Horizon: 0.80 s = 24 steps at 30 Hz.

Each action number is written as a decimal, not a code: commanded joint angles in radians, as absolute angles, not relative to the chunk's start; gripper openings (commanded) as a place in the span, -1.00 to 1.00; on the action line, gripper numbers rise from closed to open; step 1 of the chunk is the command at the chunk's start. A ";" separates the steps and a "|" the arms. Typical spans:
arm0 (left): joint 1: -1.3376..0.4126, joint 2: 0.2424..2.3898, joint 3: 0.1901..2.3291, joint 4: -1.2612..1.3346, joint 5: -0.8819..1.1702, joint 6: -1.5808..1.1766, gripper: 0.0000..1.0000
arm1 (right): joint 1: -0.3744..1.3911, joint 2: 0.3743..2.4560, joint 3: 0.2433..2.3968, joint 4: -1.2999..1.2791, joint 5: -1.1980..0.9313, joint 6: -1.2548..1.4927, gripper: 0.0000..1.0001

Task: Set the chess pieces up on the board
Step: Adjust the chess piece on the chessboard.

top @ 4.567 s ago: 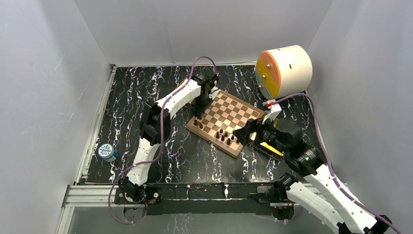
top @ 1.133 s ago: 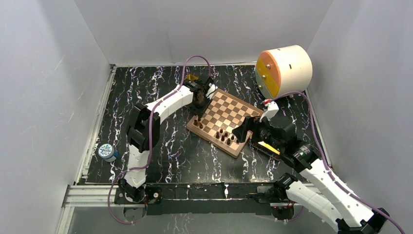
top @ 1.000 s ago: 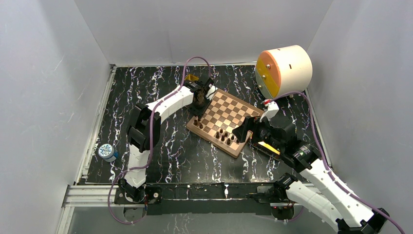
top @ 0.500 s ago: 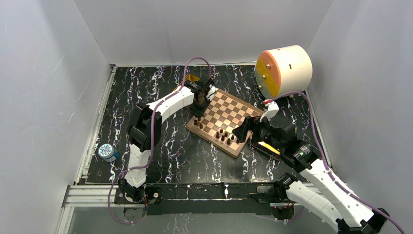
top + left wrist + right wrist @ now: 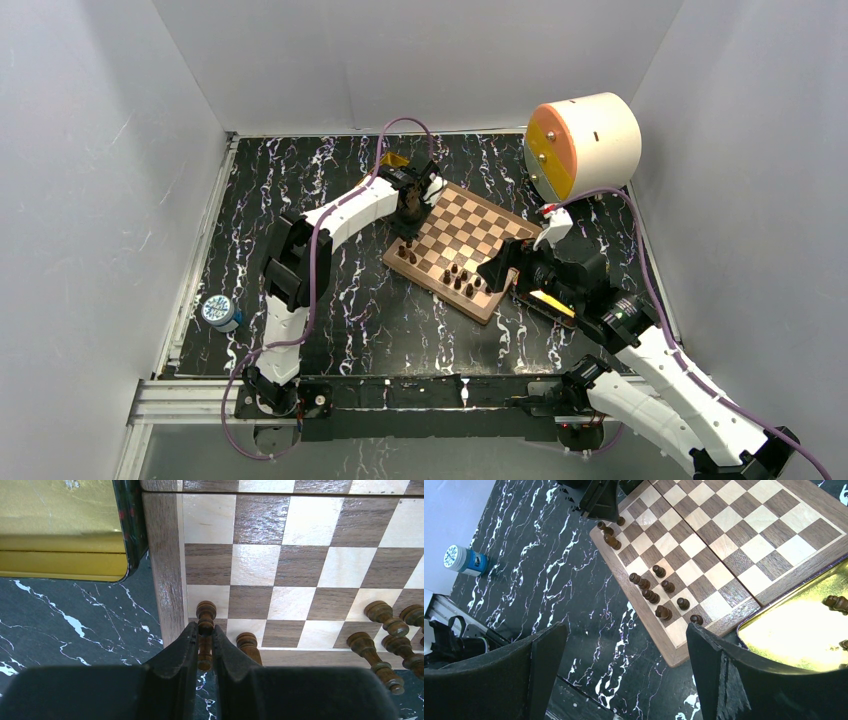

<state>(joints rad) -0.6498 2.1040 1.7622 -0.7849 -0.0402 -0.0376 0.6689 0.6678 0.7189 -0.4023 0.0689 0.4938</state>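
The board [image 5: 470, 232] lies angled at the table's middle. My left gripper [image 5: 408, 216] is at its left corner, shut on a dark brown chess piece [image 5: 205, 620] that shows between the fingers [image 5: 180, 650] over the board's [image 5: 300, 555] edge squares. Another dark piece [image 5: 247, 645] stands just to its right, and several more [image 5: 387, 627] further right. My right gripper [image 5: 624, 630] hangs open above the board's [image 5: 724, 535] near corner with nothing between its fingers. Below it stand several dark pieces [image 5: 659, 592].
One gold tray [image 5: 794, 635] holding dark pieces [image 5: 836, 602] lies beside the board under my right arm. Another gold tray [image 5: 60, 525] sits by the left corner. A cream and orange drum [image 5: 583, 145] stands at the back right, a small blue-white jar [image 5: 219, 312] at the near left.
My left gripper's fingers have closed onto the dark piece at the board's left corner. Neither arm has visibly shifted in the last second.
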 commanded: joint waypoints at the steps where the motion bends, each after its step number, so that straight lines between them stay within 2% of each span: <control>1: -0.647 2.103 1.785 -0.786 -0.026 -0.040 -0.81 | 0.670 0.667 0.755 -0.364 0.073 0.486 0.97; 24: -0.649 2.088 1.775 -0.767 -0.019 -0.042 -0.79 | 0.670 0.649 0.773 -0.388 0.075 0.492 0.97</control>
